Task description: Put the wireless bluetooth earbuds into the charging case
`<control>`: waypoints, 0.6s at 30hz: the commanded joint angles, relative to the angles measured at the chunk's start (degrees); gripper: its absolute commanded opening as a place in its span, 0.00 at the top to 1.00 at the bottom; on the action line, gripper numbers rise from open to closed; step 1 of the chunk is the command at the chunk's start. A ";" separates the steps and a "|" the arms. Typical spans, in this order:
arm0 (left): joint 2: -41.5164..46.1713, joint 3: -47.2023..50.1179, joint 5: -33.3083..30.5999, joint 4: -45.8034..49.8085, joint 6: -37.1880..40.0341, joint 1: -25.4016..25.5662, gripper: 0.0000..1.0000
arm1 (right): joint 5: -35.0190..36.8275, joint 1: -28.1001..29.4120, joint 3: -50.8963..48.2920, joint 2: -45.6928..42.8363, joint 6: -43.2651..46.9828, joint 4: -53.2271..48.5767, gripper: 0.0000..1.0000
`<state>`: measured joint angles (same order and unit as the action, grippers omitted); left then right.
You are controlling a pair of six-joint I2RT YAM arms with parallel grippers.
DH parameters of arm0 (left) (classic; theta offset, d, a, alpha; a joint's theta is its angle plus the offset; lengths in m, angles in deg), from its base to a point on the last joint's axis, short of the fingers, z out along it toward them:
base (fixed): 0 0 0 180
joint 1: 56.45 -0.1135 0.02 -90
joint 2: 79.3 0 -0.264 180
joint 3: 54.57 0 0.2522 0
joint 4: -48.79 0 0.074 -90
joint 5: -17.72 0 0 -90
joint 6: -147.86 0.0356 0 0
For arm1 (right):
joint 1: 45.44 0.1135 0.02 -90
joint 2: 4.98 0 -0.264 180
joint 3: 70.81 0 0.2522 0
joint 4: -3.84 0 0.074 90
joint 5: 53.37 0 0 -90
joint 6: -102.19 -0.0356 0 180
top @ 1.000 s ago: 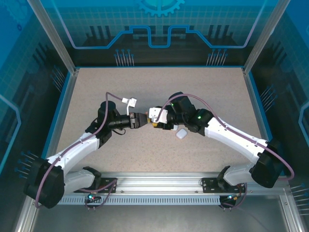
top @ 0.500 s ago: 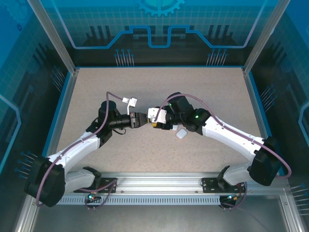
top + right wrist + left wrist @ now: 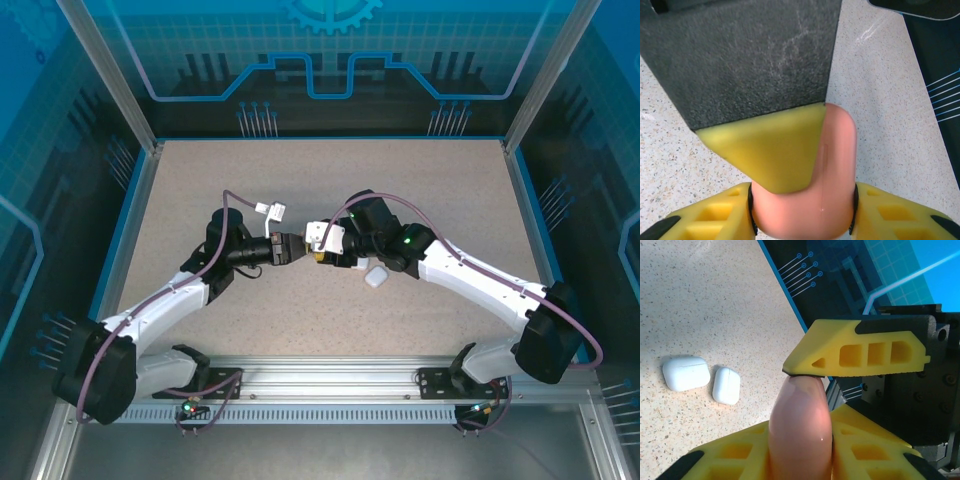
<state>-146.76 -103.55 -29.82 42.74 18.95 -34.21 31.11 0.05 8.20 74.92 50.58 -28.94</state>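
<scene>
At mid-bench, left gripper (image 3: 800, 435): closed on the salmon charging case (image 3: 835, 150), having narrowed.
Right gripper (image 3: 802, 192): clamped on the same case from the opposite side, unchanged.
Obstruction: the right gripper's finger overhung the case.
Bench (image 3: 420, 190): larger white case (image 3: 686, 373) just beside smaller white case (image 3: 726, 385).

We look on a speckled beige surface (image 3: 400, 180) edged in blue, aluminium posts (image 3: 112, 75) at its corners, and evenly lit blue walls (image 3: 330, 60) printed with circuit patterns.
</scene>
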 commanded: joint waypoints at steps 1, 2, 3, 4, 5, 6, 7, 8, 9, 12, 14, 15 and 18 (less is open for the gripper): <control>0.07 -1.94 2.09 -2.05 1.02 0.72 0.74 | 0.53 0.56 1.72 0.37 -1.39 0.48 0.54; 0.19 -1.86 2.06 -2.23 1.04 0.78 0.75 | 0.43 0.39 1.72 0.28 -1.55 0.35 0.52; 0.36 -1.85 2.06 -2.48 1.10 0.75 0.76 | 0.29 0.33 1.76 0.14 -1.81 0.21 0.50; 0.58 -1.78 1.93 -2.70 1.25 0.78 0.76 | 0.01 0.02 1.81 -0.20 -2.26 0.07 0.47; 0.98 -1.70 1.62 -2.97 1.67 0.77 0.76 | -0.39 -0.27 1.73 -0.58 -2.80 -0.11 0.44; 1.30 -1.61 1.28 -3.11 1.98 0.74 0.76 | -0.62 -0.56 1.65 -1.12 -3.25 -0.21 0.41; 1.77 -1.44 0.66 -3.45 2.53 0.77 0.76 | -0.93 -0.94 1.35 -1.87 -3.81 -0.31 0.37; 2.17 -1.34 0.06 -3.84 3.08 0.79 0.77 | -1.27 -1.15 1.05 -2.75 -4.33 -0.23 0.33; 2.69 -1.25 -0.56 -4.46 3.80 0.77 0.79 | -2.00 -1.63 0.49 -3.98 -5.15 -0.09 0.29; 4.19 -1.18 -2.50 -5.69 7.16 0.92 0.85 | -5.81 -3.08 -1.92 -8.51 -8.27 1.51 0.18; 5.51 -0.85 -3.87 -7.16 10.43 1.26 0.90 | -8.86 -4.20 -4.05 -11.80 -10.72 3.15 0.07; 6.28 -0.50 -4.78 -8.03 12.85 1.67 0.92 | -10.45 -4.90 -5.02 -13.44 -12.46 4.33 0.02; 8.36 1.00 -7.04 -11.06 20.12 3.05 0.97 | -15.09 -7.54 -6.90 -17.01 -18.60 7.61 0.00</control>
<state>-140.77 -103.51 -34.00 37.19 29.96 -32.42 22.57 -5.59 2.87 60.43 39.50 -26.04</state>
